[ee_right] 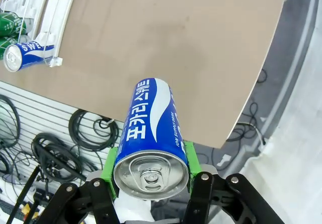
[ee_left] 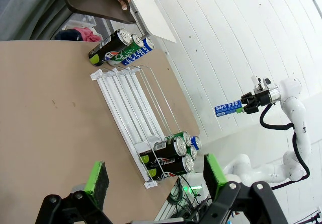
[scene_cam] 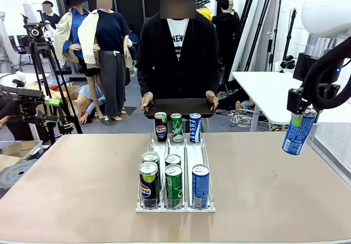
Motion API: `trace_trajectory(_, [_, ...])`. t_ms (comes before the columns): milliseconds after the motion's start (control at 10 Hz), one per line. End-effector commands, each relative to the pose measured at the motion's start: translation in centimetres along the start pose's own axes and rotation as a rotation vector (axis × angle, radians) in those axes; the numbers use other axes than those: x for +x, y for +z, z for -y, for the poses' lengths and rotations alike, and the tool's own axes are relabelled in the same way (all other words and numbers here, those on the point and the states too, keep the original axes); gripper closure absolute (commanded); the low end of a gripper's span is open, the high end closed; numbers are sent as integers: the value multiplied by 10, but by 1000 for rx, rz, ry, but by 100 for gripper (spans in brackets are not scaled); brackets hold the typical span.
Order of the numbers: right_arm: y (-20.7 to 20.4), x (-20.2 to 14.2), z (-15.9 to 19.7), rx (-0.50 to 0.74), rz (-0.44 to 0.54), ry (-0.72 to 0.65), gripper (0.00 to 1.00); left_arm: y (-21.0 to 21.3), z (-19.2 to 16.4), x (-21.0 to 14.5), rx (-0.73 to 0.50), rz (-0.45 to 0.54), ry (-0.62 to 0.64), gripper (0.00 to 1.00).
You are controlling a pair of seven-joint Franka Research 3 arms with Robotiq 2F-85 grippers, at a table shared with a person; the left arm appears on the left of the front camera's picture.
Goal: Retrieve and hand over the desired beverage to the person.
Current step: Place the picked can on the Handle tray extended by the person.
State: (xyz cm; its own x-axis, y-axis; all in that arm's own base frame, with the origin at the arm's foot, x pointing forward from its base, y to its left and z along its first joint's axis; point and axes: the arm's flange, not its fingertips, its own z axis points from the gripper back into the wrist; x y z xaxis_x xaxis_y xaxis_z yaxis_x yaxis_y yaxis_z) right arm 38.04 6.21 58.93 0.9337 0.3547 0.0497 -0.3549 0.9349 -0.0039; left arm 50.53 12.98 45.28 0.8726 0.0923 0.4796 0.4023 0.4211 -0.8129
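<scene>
Right gripper (scene_cam: pixel 300 122) pinches the blue can (scene_cam: pixel 298 134): white Korean print, silver top, slightly tilted, in the air near the table's (scene_cam: pixel 82 172) right edge. Left gripper (ee_left: pixel 155 177) is spread, with nothing between its pads. Bare tabletop lies either side of the can rack (scene_cam: pixel 143 208). The person (scene_cam: pixel 175 46) holds a dark tray (scene_cam: pixel 178 108) at the far edge.

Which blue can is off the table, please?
The blue can in the right gripper; the far blue can and the racked blue can stand on the table.

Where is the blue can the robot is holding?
In the front view the blue can hangs in the right gripper, right side, near the table's far corner.
</scene>
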Motion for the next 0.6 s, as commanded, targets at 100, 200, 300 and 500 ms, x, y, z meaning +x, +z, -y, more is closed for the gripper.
trace_trajectory(100, [0,-2,0,0,-2,-5,100,1,1,0,2,-3,-2,0])
trace_trajectory(200, [0,-2,0,0,-2,-5,100,1,1,0,2,-3,-2,0])
trace_trajectory(300, [0,-2,0,0,-2,-5,100,1,1,0,2,-3,-2,0])
trace_trajectory(500, [0,-2,0,0,-2,-5,100,1,1,0,2,-3,-2,0])
